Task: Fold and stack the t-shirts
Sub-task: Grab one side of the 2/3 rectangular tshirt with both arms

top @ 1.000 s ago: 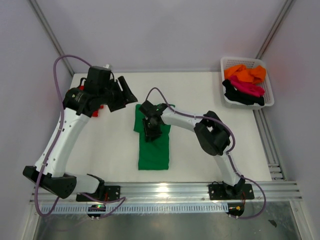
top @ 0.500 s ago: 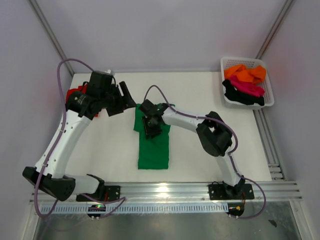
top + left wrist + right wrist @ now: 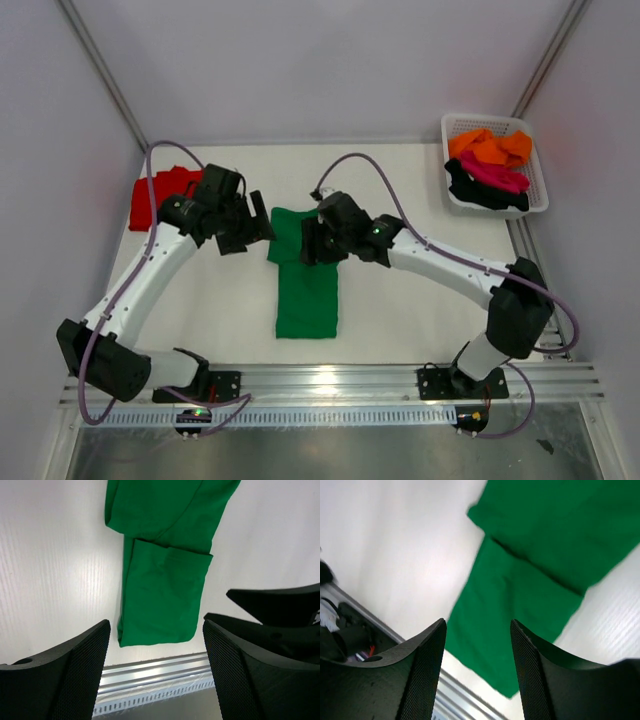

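Observation:
A bright green t-shirt (image 3: 307, 285) lies folded into a narrow strip in the middle of the table, its wider upper part toward the back. It also shows in the left wrist view (image 3: 165, 580) and in the right wrist view (image 3: 530, 595). A red t-shirt (image 3: 160, 195) lies at the back left. My left gripper (image 3: 258, 232) is open and empty beside the green shirt's upper left edge. My right gripper (image 3: 308, 243) is open and empty well above the green shirt's upper part. Both wrist views, left (image 3: 156, 670) and right (image 3: 477, 665), show nothing between the fingers.
A white mesh basket (image 3: 540, 175) stands at the back right with an orange shirt (image 3: 490, 148), a magenta shirt (image 3: 495, 175) and a black shirt (image 3: 470, 190) in it. An aluminium rail (image 3: 330, 380) runs along the table's near edge.
My left gripper has come down, and the red shirt now lies uncovered. My right arm's elbow has swung out to the right, its gripper staying over the green shirt's top.

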`<state>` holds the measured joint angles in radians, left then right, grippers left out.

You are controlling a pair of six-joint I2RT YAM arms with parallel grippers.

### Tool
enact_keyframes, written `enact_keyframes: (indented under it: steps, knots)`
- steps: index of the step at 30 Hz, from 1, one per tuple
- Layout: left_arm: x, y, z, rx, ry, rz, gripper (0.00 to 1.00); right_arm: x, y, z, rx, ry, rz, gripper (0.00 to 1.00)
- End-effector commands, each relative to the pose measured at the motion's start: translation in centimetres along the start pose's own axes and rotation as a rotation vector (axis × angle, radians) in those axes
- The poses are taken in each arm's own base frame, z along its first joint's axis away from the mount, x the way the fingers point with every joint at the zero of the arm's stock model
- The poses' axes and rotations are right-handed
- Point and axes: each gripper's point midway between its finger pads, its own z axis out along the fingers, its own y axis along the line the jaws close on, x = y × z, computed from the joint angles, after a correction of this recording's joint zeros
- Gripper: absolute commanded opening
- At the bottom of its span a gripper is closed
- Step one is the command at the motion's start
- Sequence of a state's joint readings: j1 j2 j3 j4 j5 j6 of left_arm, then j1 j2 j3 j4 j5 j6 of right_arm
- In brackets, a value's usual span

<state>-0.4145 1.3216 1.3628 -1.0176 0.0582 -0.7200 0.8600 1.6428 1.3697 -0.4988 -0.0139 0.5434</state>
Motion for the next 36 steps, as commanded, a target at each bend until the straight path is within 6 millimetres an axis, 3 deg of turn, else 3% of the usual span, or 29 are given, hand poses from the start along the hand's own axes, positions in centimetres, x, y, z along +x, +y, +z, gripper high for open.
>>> enact_keyframes:
  steps: [1,2,3,5,6,8,10,11,12,21,22,23,25,36]
  knots:
    - [-0.7,-1.1,0.4,0.063,-0.026,0.026,0.78,4.7,-1.1,-1.4,-0.041,0.078,0.055,0.59]
    - [-0.4,-1.1,0.7,0.065,-0.016,0.026,0.78,7.7,-2.2,-1.5,-0.043,0.140,0.067,0.59]
    - [-0.3,-1.2,1.0,0.069,-0.004,0.024,0.78,7.8,-1.9,-2.9,-0.078,0.119,0.068,0.59]
    - [-0.1,-1.3,1.6,0.072,0.011,0.025,0.78,9.6,-2.5,-3.8,-0.095,0.133,0.102,0.59]
    - [0.1,-1.4,1.7,0.081,0.021,0.028,0.78,11.9,-3.0,-4.0,-0.124,0.170,0.120,0.59]
    - [0.4,-1.3,2.2,0.076,0.042,0.040,0.78,12.7,-2.1,-5.6,-0.202,0.154,0.183,0.59]
    - [0.4,-1.3,2.5,0.079,0.051,0.053,0.78,15.9,-2.9,-6.0,-0.254,0.173,0.262,0.59]
    - [0.5,-1.3,2.5,0.079,0.053,0.058,0.78,14.8,-2.0,-6.7,-0.299,0.134,0.275,0.59]
    - [0.4,-1.3,2.6,0.080,0.054,0.062,0.78,15.9,-2.7,-6.4,-0.301,0.129,0.297,0.59]
    - [0.3,-2.3,3.3,0.120,0.080,0.076,0.78,17.8,-3.1,-5.6,-0.394,0.082,0.439,0.63]
    - [0.2,-2.4,3.1,0.122,0.076,0.080,0.78,19.1,-3.9,-5.0,-0.377,0.103,0.460,0.62]
    - [0.1,-2.3,3.0,0.116,0.073,0.086,0.78,18.6,-3.5,-4.9,-0.410,0.075,0.466,0.62]
    - [-0.2,-2.4,2.6,0.114,0.063,0.094,0.78,19.9,-4.2,-4.3,-0.401,0.095,0.518,0.63]
    - [-1.4,-3.0,1.1,0.109,0.047,0.143,0.78,20.1,-5.4,-1.6,-0.348,0.069,0.551,0.63]
